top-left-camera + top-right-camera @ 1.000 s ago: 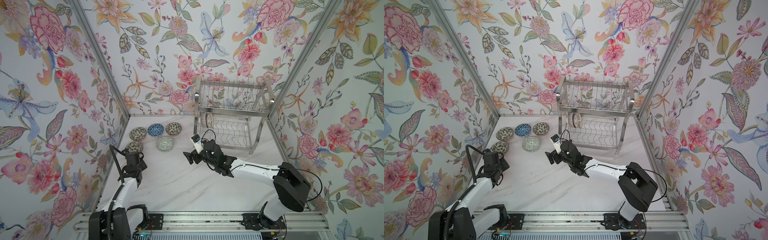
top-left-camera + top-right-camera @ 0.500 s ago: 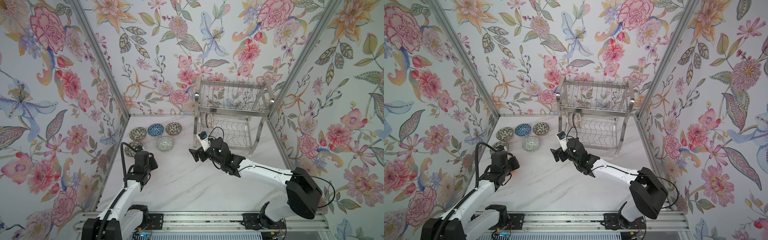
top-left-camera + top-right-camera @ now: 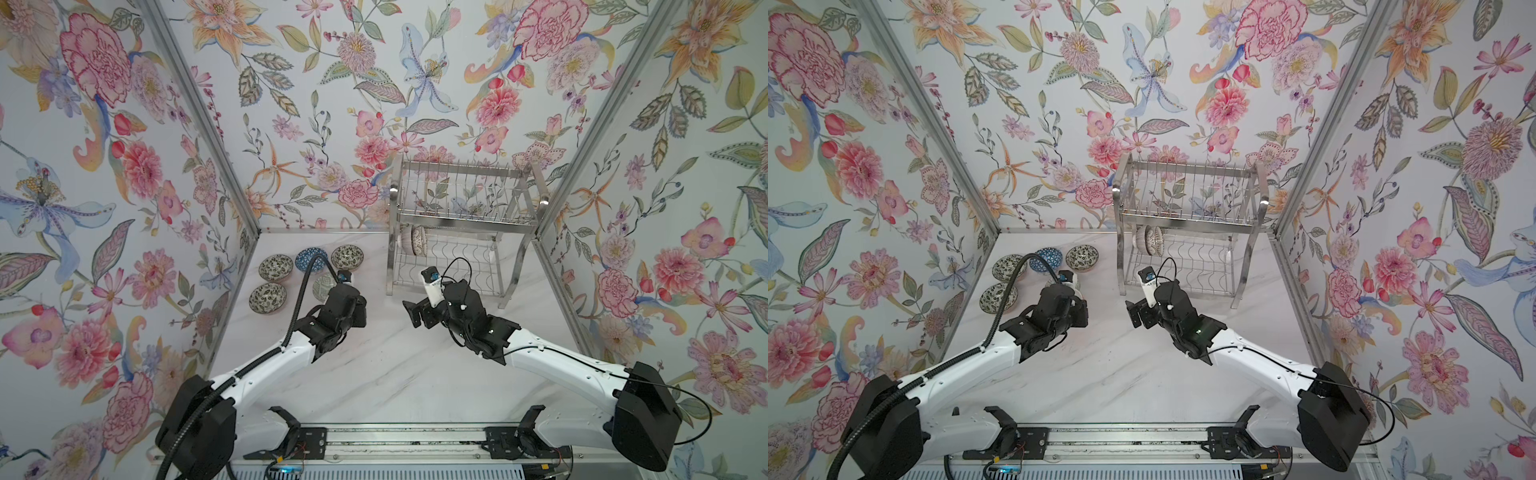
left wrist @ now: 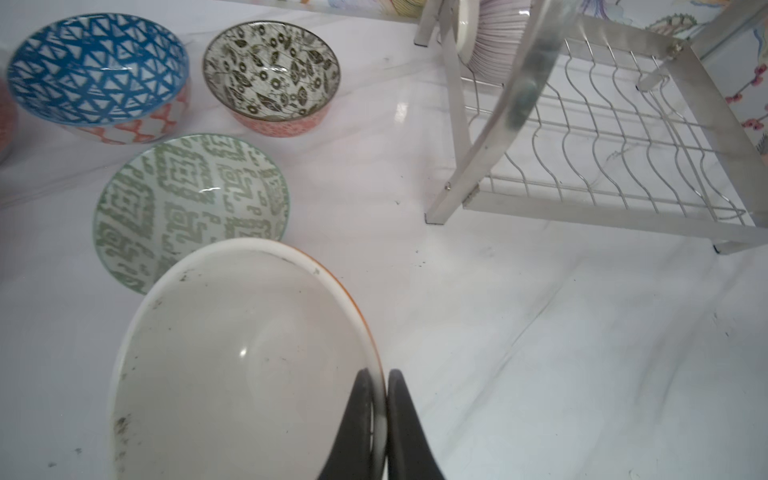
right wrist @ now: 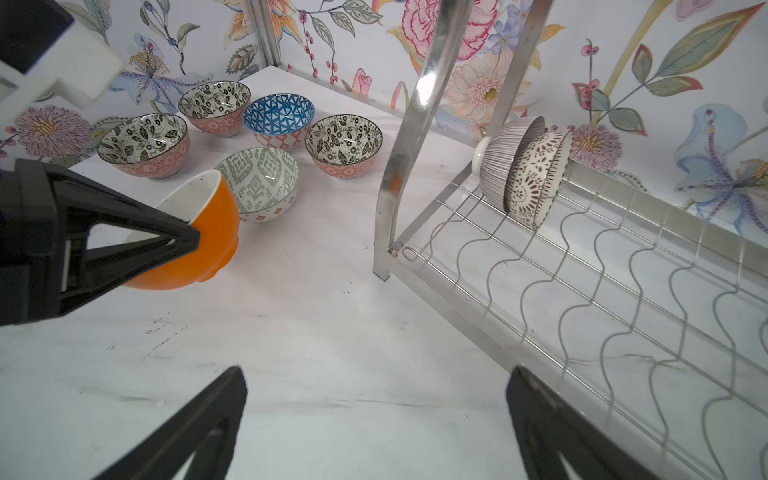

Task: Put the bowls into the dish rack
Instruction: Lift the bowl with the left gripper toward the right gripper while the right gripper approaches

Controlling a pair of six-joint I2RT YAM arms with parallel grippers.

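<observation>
Orange bowl pinched by rim in left gripper, tilted, left of dish rack. Right gripper spread, empty. Risk: thin rim grip slips; bowl may clip rack leg.

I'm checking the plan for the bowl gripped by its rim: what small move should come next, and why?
Probably carry the orange bowl toward the open right hand for a handover. The left hand pinches its rim and holds it tilted, while the right hand hangs empty beside the dish rack, whose lower tier has free slots next to two racked bowls.
</observation>
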